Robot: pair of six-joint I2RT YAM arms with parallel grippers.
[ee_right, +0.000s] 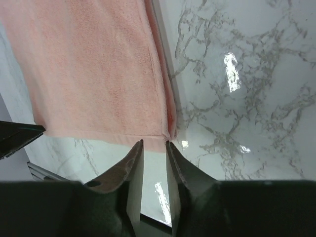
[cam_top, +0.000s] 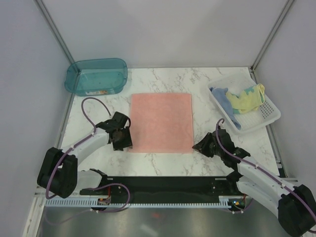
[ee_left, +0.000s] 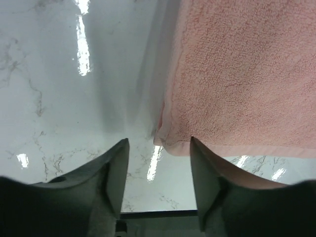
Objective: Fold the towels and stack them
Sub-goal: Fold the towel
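Left fingers (ee_left: 116, 170) and right fingers (ee_right: 132, 170) stand parted and empty (right narrower), seemingly just off the salmon towel (cam_top: 161, 122) at its near corners.

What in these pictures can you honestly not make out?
- Top view: the yellow towel and blue towel lie crumpled together in the white basket. Each hides part of the other, and any print is too small to see.
- Top view: a small mark on the teal bin is too small to read.
- Left wrist view: the pink towel is cut off by the top and right edges.
- Right wrist view: the top edge cuts it off.
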